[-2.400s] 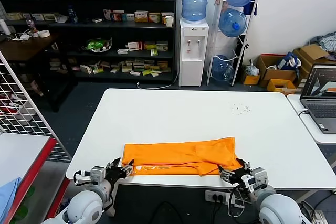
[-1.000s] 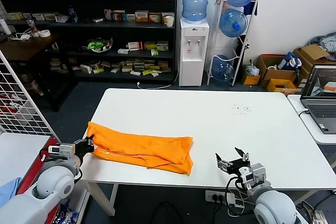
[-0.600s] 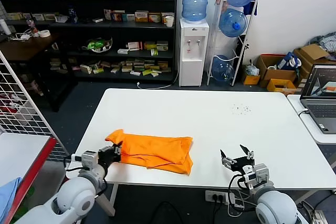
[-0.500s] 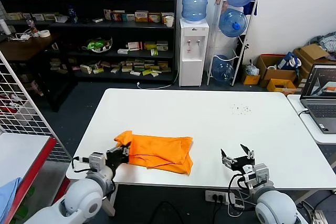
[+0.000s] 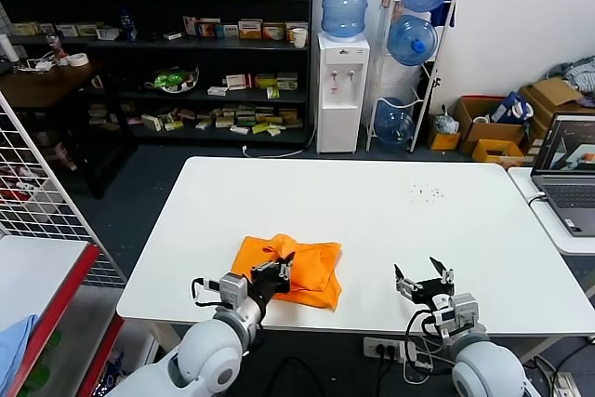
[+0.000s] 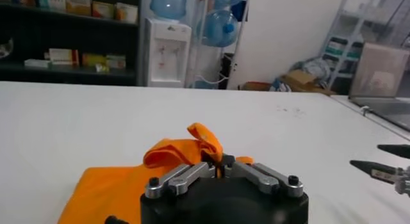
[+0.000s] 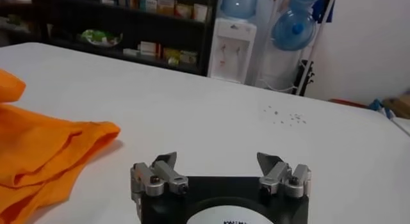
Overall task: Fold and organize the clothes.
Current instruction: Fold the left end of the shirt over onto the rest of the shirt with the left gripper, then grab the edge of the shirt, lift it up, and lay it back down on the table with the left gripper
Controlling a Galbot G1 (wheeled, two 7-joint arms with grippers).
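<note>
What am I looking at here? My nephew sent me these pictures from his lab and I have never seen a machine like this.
This is a two-armed robot at a white table. The large picture comes from a camera on its head, looking down; the other two come from cameras on its wrists, so each shows that arm's own gripper up close.

On the table lies a bright orange T-shirt, bunched into a rough fold. The left gripper is shut on a raised bit of the shirt's fabric, which the left wrist picture shows poking up above its fingers. The right gripper rests near the table's front edge with its fingers open, holding nothing and apart from the shirt.

Behind stand shelves, a water dispenser and a laptop.
</note>
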